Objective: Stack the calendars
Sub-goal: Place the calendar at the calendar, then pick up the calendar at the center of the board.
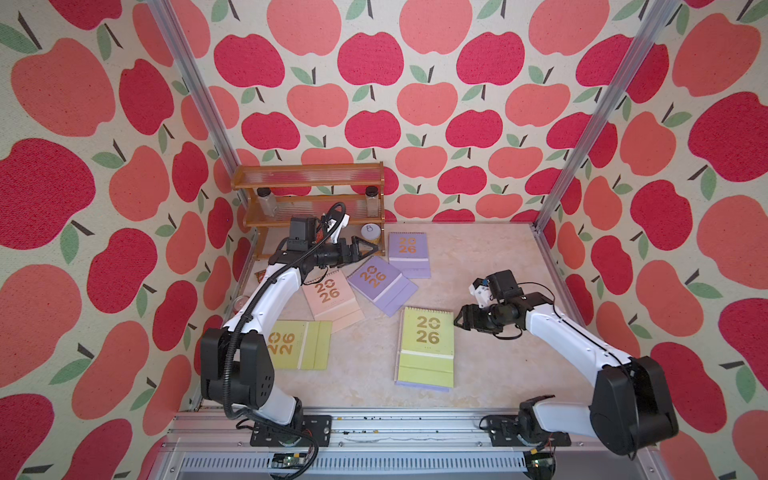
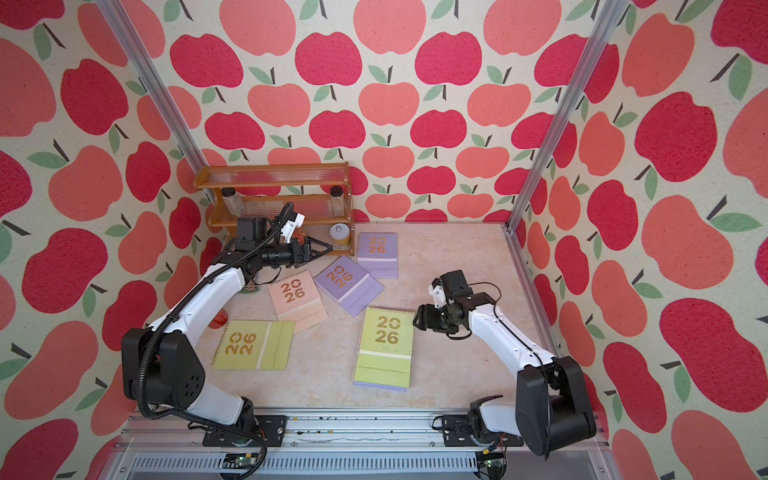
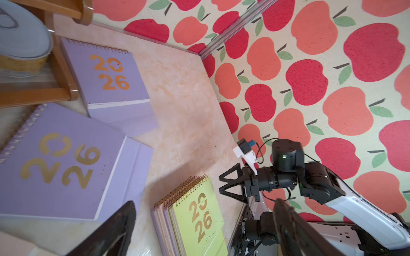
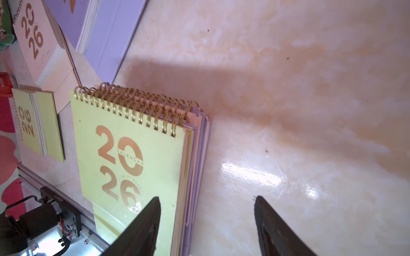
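A stack of calendars (image 1: 426,345) topped by a yellow-green one lies front centre, and the right wrist view shows its lilac and pink layers (image 4: 133,155). Single calendars lie apart in both top views: a lilac one (image 1: 409,253) at the back, a tilted lilac one (image 1: 380,284), a pale pink one (image 1: 332,299) and a yellow-green one (image 1: 299,344) at the left. My left gripper (image 1: 372,248) hovers open and empty near the rack, above the tilted lilac calendar (image 3: 55,161). My right gripper (image 1: 459,320) is open and empty beside the stack's spiral end (image 4: 206,197).
A wooden rack (image 1: 307,195) with two jars stands at the back left, and a white-lidded jar (image 1: 370,232) sits at its foot. A crinkled packet (image 2: 249,286) is partly hidden under the left arm. Bare tabletop (image 1: 490,257) spreads to the right. A metal rail (image 1: 374,428) runs along the front.
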Tool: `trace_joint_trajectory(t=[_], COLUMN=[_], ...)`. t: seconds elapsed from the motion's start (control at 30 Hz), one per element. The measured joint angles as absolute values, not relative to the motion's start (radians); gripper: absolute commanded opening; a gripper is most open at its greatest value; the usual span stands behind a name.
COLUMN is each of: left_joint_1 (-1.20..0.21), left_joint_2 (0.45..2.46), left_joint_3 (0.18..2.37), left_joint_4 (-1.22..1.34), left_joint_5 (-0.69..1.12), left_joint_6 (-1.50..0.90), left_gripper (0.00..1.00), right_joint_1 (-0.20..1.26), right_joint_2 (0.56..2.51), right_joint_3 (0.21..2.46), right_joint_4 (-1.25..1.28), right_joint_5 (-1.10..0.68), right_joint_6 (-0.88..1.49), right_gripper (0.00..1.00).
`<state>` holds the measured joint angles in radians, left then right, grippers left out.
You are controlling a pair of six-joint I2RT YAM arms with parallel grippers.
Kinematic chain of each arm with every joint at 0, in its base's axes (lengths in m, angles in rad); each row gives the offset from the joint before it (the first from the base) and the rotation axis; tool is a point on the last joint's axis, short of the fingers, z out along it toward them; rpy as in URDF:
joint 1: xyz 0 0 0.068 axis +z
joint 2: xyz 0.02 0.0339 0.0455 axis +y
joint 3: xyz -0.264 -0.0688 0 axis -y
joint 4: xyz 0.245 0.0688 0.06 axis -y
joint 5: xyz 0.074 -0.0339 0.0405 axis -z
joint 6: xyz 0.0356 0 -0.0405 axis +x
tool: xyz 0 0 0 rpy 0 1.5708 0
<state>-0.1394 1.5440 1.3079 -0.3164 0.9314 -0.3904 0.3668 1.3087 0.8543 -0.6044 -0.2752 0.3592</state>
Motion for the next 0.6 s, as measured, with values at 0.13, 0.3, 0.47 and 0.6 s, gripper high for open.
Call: trace_joint_trajectory(t=[0.13, 0.3, 0.47, 0.6], left_joint_1=[-0.107, -0.09, -0.072, 0.01], left_joint_2=[1.543, 1.497, 1.368, 1.303], left_joint_3=[1.353, 1.352, 1.282, 1.183], left_joint_4=[-0.456, -0.599, -0.674, -0.681], left_joint_5=[0.788, 0.601, 0.44, 0.393], left_joint_6=[-0.364, -0.377, -0.428, -0.487], left_gripper=[0.95, 1.0, 1.0, 1.0], right_joint_1=[0.389, 0.48, 0.592, 0.659], right_joint_2=[1.327, 1.478, 1.713, 1.908], right_joint_3=[0.998, 1.225, 1.443, 1.623], right_joint_4=[-0.615, -0.604, -0.583, -0.577], right_joint_5=[-0.233, -0.251, -0.313, -0.371], right_joint_6=[0.307, 0.24, 0.189, 0.183], right_gripper=[0.69, 0.7, 0.69, 0.69])
